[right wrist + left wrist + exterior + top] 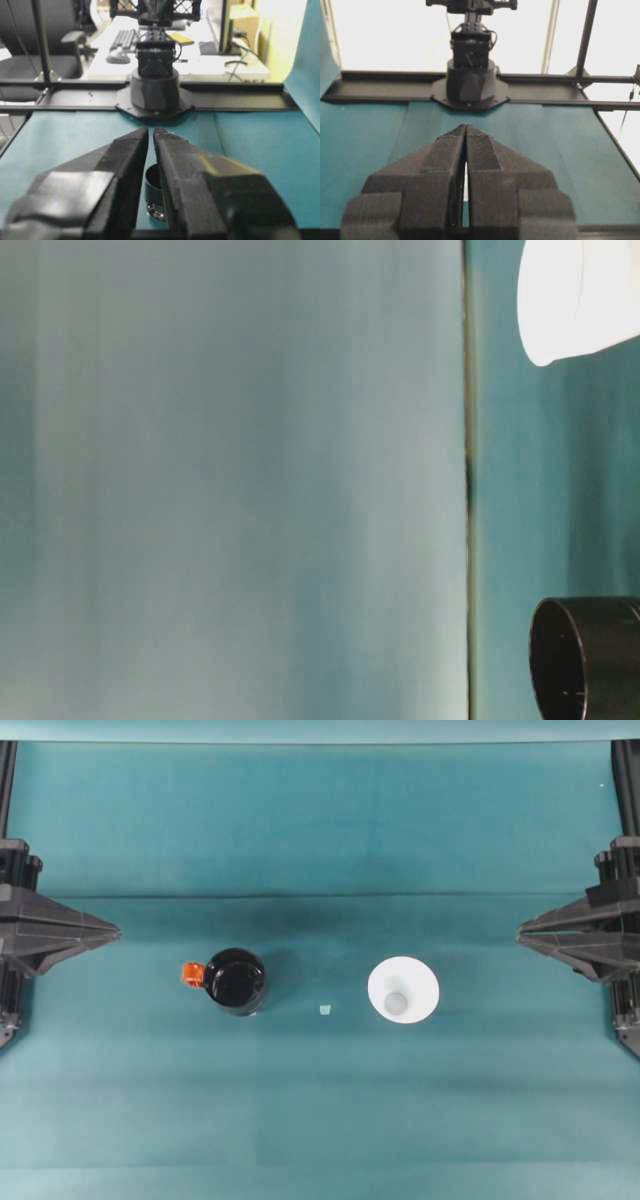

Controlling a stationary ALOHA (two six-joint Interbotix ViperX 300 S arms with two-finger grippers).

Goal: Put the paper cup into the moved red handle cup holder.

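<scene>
Paper cup in overhead view: white, rim up, greyish base visible inside, standing on the teal table cloth, at about 3 o'clock from frame centre. Red handle cup holder at about 9 o'clock from centre, glossy black, round, well apart from the cup. Its orange-red handle tab sticks out at 9 o'clock from the holder body. Small pale scrap lies on the cloth between the two, touching neither. Left gripper at far 9 o'clock edge, tips together, pointing toward the middle, holding nothing. Right gripper at far 3 o'clock edge, tips together, holding nothing. Both well apart from cup and holder.

Table-level view (picture on its side): paper cup partly cut by frame edge, white wall, blurred. Cup holder black, open mouth rim visible, also cut off. Both sit on the teal cloth; they do not touch.

Left wrist view: left gripper jaws closed, only a thin slit between the black fingers, nothing between them. Teal cloth ahead, opposite arm base at 12 o'clock on a black rail.

Right wrist view: right gripper jaws nearly shut, narrow gap, gripping nothing. Black holder partly visible through the gap, beyond the fingers, on the cloth. Opposite arm base at 12 o'clock; desk with keyboard and office chair behind.
</scene>
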